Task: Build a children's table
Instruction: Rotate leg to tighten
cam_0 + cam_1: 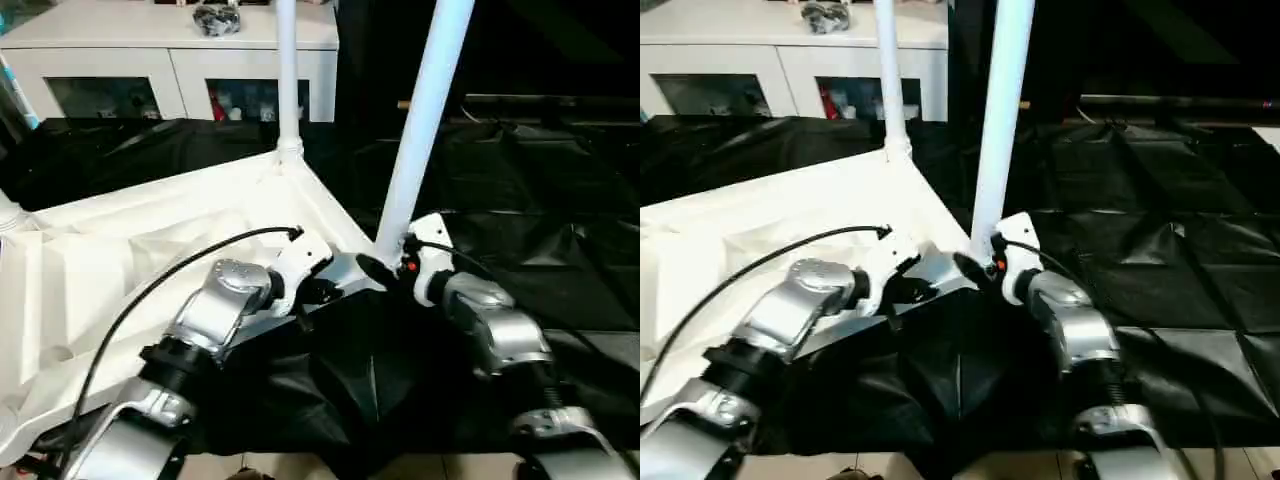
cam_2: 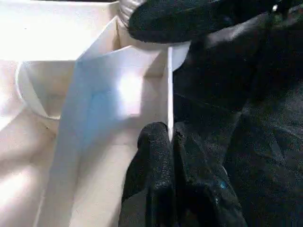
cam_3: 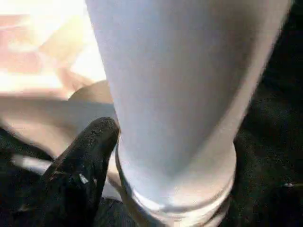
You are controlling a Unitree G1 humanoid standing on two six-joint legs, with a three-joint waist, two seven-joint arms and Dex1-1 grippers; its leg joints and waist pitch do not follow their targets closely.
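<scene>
While the upturned tabletop (image 1: pixel 150 250) lies on the black-draped worktop (image 1: pixel 1160 270), left gripper (image 2: pixel 170 137) has its jaws clamped on the tabletop's thin side wall, and right gripper (image 1: pixel 385 268) grips the near-corner leg (image 1: pixel 425 110) at its base.

A low white cabinet with glass doors (image 1: pixel 170 75) stands at the back, small coloured items dimly visible behind the panes and a crumpled grey object (image 1: pixel 216 17) on its top. Creased black plastic sheeting (image 1: pixel 1160 250) covers the work surface. Pale flooring (image 1: pixel 400 466) shows nearest the camera.
</scene>
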